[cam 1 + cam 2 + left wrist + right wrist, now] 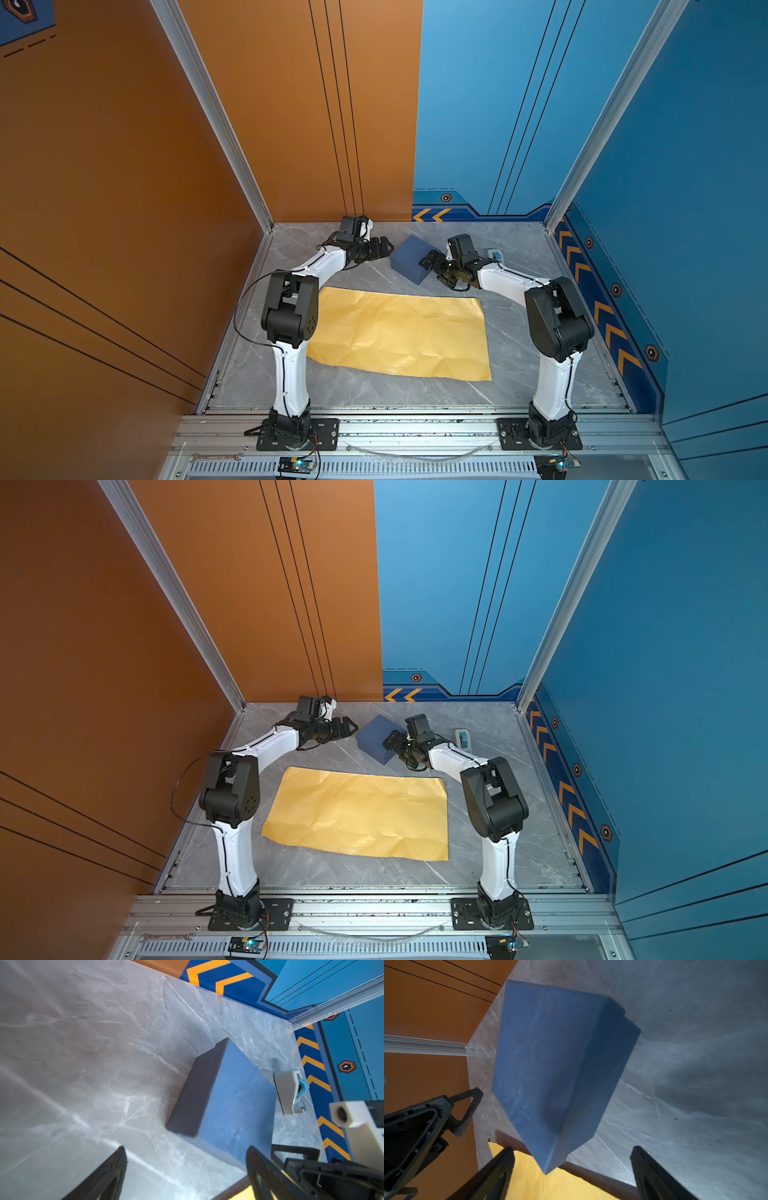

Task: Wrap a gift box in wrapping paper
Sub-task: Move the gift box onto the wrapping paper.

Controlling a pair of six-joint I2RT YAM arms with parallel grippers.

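Gift box [413, 259] sits at 12 o'clock off the wrapping paper [399, 336], btwn two released claws.
Box lies flat on the tabletop [519, 332], corner-on to the sheet. It's oblong, so it has a long axis. Its nr corner stops just shy of the paper's far edge, not on it. Right claw [432, 268] is at the box's 3 o'clock, jaws wide & empty, tips right by the corner; can't tell if touching. It's the nearer arm. Left claw [384, 247] is at 9 o'clock, also wide & empty, w/ a gap. I'd guess the box must go toward 6, onto the sheet: open room there. Tape dispenser [495, 254] is at 3 behind the right arm; back wall is near at 12.
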